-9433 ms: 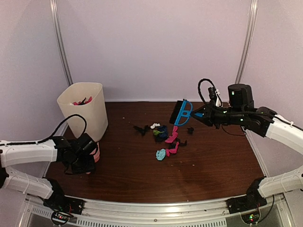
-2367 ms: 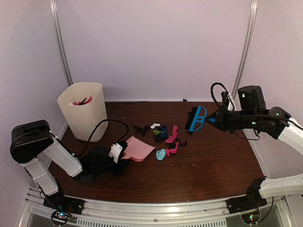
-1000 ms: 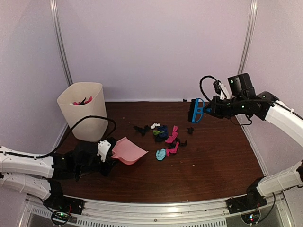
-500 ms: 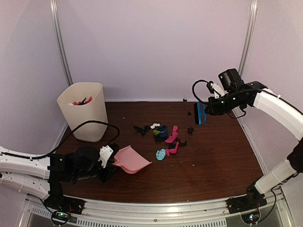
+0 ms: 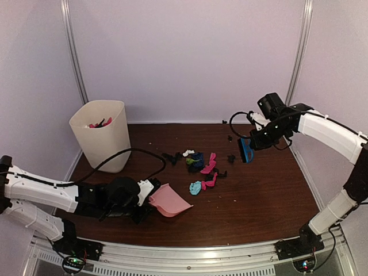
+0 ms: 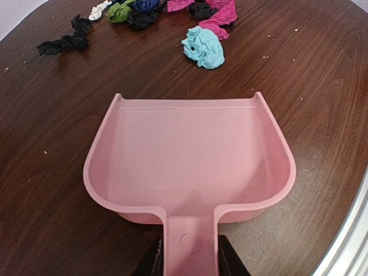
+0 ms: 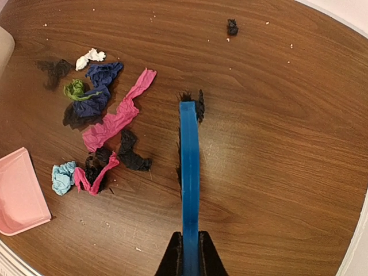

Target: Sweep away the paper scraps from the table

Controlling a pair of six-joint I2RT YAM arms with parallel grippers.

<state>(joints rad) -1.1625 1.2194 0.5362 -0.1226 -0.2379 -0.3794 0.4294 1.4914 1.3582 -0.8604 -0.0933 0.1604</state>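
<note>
Roughly, paper scraps (image 5: 208, 165) lie between both jaws.

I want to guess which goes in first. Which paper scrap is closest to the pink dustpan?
The light blue scrap, just ahead of the open mouth of the dustpan; the other scraps lie farther off.

One pink dustpan (image 6: 190, 161), one blue brush (image 7: 188, 172), one white bin (image 5: 102, 138), roughly a dozen paper scraps (image 7: 115, 122)

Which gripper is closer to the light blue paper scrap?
Left. The left gripper, holding the pink dustpan, is just near-left of the light blue paper scrap. The right gripper, holding the blue brush, is farther off toward the back right.
</note>
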